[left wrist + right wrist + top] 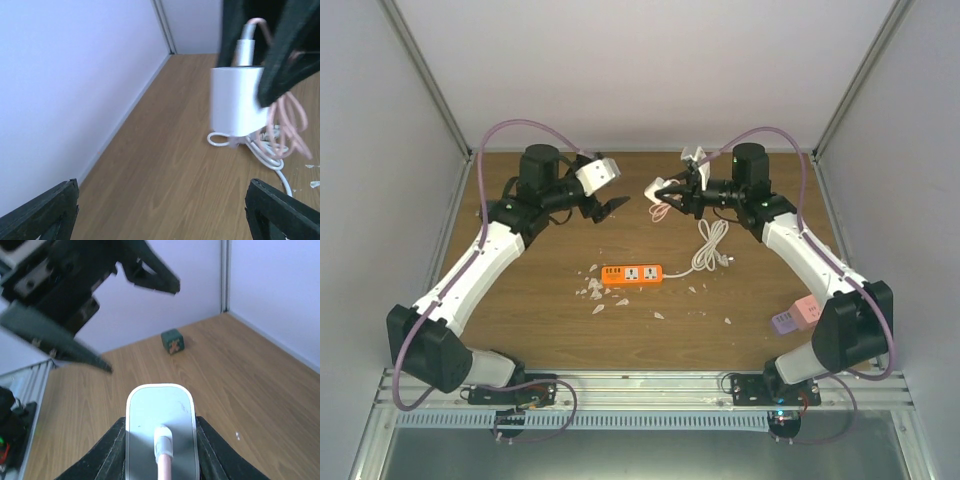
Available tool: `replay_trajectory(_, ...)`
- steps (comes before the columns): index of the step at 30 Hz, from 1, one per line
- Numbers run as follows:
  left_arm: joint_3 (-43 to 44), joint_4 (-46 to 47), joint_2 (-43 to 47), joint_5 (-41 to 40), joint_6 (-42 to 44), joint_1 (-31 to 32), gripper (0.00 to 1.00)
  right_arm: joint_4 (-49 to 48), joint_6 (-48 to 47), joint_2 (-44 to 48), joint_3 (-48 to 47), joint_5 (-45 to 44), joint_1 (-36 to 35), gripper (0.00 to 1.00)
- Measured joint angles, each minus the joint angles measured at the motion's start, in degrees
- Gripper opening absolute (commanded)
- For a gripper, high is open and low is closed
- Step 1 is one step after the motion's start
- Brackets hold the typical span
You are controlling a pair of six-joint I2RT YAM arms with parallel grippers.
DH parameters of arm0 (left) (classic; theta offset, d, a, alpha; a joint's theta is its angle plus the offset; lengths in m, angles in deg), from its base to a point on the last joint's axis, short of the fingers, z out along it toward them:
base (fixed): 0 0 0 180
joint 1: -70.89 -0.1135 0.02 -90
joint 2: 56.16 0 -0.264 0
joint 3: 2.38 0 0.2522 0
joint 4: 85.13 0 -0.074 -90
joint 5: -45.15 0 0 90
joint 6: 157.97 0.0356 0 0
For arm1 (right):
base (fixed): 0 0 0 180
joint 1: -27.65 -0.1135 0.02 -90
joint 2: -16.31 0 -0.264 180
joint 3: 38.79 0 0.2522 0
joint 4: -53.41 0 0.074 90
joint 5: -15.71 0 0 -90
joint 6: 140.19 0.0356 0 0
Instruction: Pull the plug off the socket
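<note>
**Plug up in right hand, clear of strip**

Nearest cam: arm bases [525, 392], 2 of them, bolted to a metal rail [640, 378] along the near edge. Beyond is a wood-grain surface [540, 300], boxed in by pale plain walls [650, 70] w/ metal posts [425, 75] at the corners.

Count:
- 2 arms, both reaching to the far middle, hands facing ea. other.
- 1 white plug [160, 425], pinched by its sides in the right hand [160, 440], held in the air well apart from the strip.
- 1 orange power strip [631, 274], flat on the surface at mid-table, nothing plugged into its top face.
- 1 pink cable [292, 112] coming out of the plug and hanging in loops below it.
- 1 white cord [710, 245], bunched just right of the strip and running to its right end.
- 1 green cube [172, 341] near the foot of a wall.
- 1 pink block [805, 310] and 1 purple block [783, 323], touching, by the right arm's elbow.
- White scraps [592, 290], many, scattered around the strip; too small to tell what they are.

Left hand [161, 200] is spread wide, holds nothing, and sits near the plug, facing it.

In the way: from the left wrist, the right hand's dark fingers [287, 55] cross the plug's top and part of the pink cable. From the right wrist, the left hand fills the upper left and hides the wall behind.
</note>
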Motion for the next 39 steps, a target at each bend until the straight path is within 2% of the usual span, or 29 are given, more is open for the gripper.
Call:
replay_trajectory(6,-1.1,4.5,1.4,-8.2,2.7,7.4,0.86,-9.8,13.0,0.0,0.6,0.6,0.0,0.04)
replay_trajectory(12,-1.1,7.3,1.4,-13.8,3.8,10.3,0.81,-15.5,20.4,0.0,1.5,0.7,0.0,0.04)
replay_trajectory(23,-1.1,10.2,1.2,-18.0,4.8,14.4,0.79,-18.4,23.6,0.0,2.5,0.6,-0.8,0.03)
replay_trajectory(30,-1.0,11.2,-2.2,-21.2,6.1,15.8,0.77,-20.0,25.9,0.0,2.5,0.6,-1.1,0.04)
replay_trajectory(39,-1.0,12.2,-3.4,-22.8,6.2,15.9,0.66,-23.9,30.5,0.0,4.3,0.5,-1.1,0.04)
